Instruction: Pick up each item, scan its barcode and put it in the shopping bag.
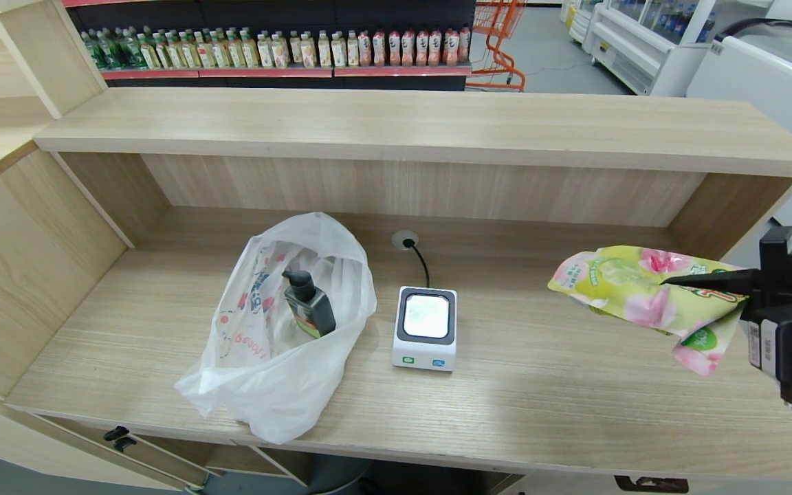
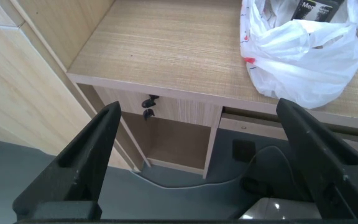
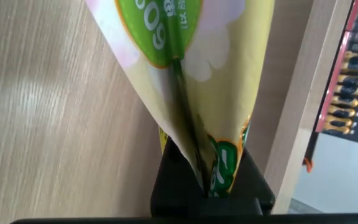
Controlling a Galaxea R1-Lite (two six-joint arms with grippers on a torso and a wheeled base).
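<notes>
- Head view: right gripper (image 1: 726, 285) pinched tight on a soft pouch (image 1: 643, 292), held in the air over the right end of the worktop (image 1: 540, 385), well apart from the scanner (image 1: 425, 328) mid-worktop.
- Pouch looks light, floppy and made of glossy film. Probably slippery and saggy, so the flat sealed edge seems the best hold, where the right wrist view shows it pinched.
- Shopping bag (image 1: 279, 371) sits toward the worktop's front-left, mouth open, dark pump bottle (image 1: 310, 306) inside.
- Left gripper (image 2: 197, 112) spread wide, empty, just off the worktop's front-left edge and higher.
- No barcode visible on the pouch, so can't tell which face carries it. Pouch end hidden behind the gripper, bottle partly hidden by the bag.
</notes>
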